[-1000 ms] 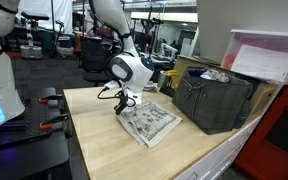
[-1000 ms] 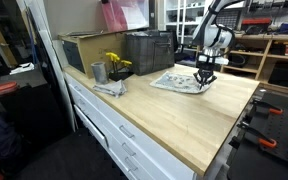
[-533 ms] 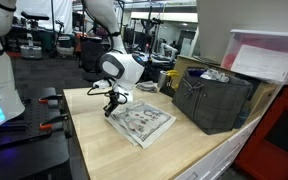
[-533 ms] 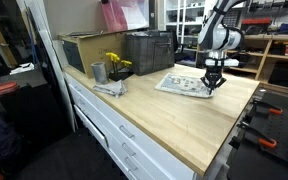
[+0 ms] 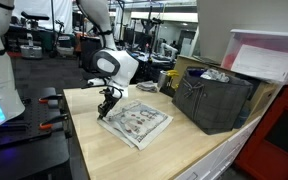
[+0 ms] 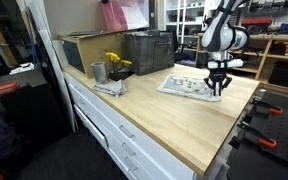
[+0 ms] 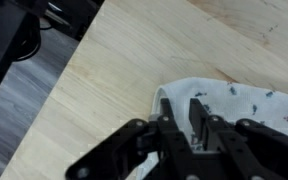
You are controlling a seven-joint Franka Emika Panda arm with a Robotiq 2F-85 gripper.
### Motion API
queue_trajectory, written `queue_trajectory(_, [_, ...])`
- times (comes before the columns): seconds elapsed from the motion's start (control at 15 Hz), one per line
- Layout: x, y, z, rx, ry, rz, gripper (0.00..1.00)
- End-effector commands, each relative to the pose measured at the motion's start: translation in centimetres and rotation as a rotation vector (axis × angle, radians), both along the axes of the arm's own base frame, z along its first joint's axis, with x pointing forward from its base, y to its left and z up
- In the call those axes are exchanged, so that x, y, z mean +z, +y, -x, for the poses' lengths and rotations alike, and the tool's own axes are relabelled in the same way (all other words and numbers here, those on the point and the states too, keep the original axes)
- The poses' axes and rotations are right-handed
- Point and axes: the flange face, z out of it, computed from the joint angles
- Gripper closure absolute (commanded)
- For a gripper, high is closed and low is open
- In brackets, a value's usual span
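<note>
The end effector (image 5: pixel 106 108) is letting go of a corner of the patterned cloth (image 5: pixel 137 122) on the wooden worktop (image 5: pixel 92 148).

In the wrist view the two dark fingers (image 7: pixel 169 108) are moving apart with the cloth's white, speckled corner between them, while the rest of the cloth is trailing off to the right edge of the picture. In both exterior views the arm is reaching down from above, and the cloth is lying mostly flat near the worktop's far end, with that corner toward the worktop's end edge. A dark crate (image 5: pixel 216 100) is standing just beyond the cloth, not touching it. In an exterior view, a metal cup (image 6: pixel 98 72), a dark holder of yellow-handled tools (image 6: pixel 115 63) and a crumpled grey rag (image 6: pixel 109 88) are sitting well apart from the cloth, at the other end.
</note>
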Motion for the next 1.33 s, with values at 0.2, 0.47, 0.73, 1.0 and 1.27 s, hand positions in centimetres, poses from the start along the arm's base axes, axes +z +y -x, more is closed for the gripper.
queue_trajectory(0.2, [3.3, -1.4, -0.5, -0.051, -0.046, 0.166, 0.21])
queue_trajectory(0.47, [4.2, -4.3, -1.2, -0.141, -0.078, 0.241, 0.0])
queue_trajectory(0.73, [4.9, -7.8, -1.4, -0.245, -0.102, 0.274, 0.0])
queue_trajectory(1.0, [5.8, -11.1, -2.2, -0.337, -0.124, 0.261, 0.0])
queue_trajectory(1.27, [5.6, -12.9, -2.8, -0.422, -0.146, 0.227, 0.0])
